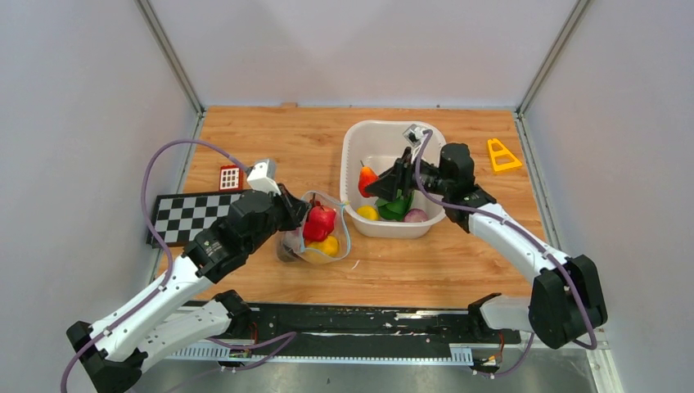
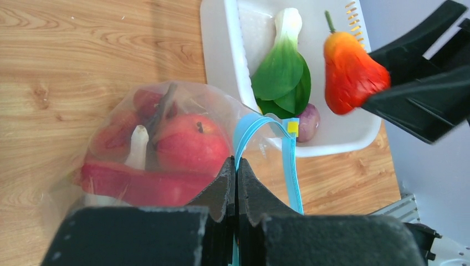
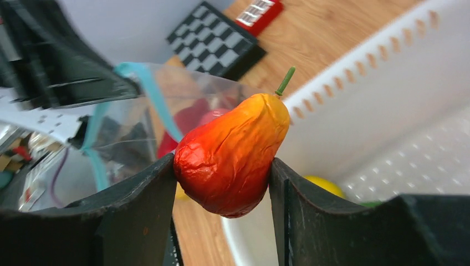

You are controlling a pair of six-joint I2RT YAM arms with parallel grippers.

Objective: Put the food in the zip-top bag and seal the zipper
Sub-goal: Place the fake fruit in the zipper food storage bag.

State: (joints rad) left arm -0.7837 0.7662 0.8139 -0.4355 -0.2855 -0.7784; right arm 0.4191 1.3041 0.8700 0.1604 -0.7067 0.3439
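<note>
Two grippers are loaded: the left gripper is pinched together on the zipper edge of the zip-top bag, just beside the white basket, and the right gripper is clamped on an orange-red pear-shaped fruit over the basket's bag-side wall. The bag mouth looks narrow and partly filled, so the fruit may snag the rim and drop outside.

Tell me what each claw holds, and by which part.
The right claw pinches an orange-red pear-shaped fruit across its wide lower body, stem free. The left claw is shut on the zip-top bag at its teal zipper rim.
</note>
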